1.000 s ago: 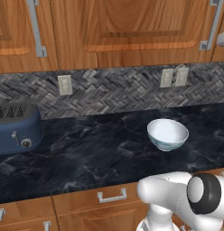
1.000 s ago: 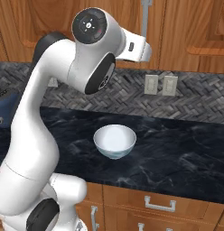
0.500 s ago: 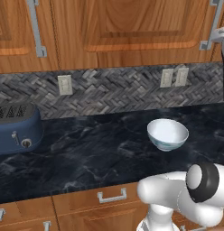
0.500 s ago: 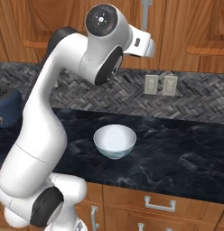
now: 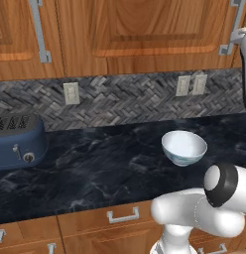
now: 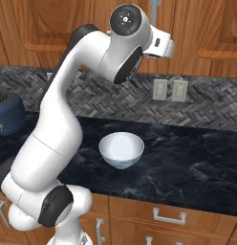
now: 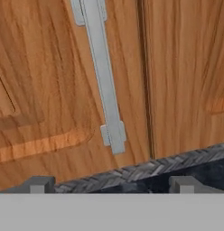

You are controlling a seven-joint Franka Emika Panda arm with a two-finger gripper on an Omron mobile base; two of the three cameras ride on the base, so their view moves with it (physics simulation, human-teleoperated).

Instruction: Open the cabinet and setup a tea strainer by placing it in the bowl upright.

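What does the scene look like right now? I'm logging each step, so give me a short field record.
cabinet: doors shut
cabinet handle: grey bar, straight ahead of the hand, untouched
gripper: open, holding nothing, raised to the level of the doors' lower edge
bowl: upright on the dark counter, empty
toaster: blue, at the counter's left end
tea strainer: not yet out

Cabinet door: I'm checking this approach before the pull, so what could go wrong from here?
1. In the hand view the handle stands above the open fingers, not between them; closing now would likely miss.
2. The handle hangs beside the door seam, so a drifting approach might knock the neighbouring door.
3. The bowl sits on the counter below the cabinet; a low arm swing could knock it.
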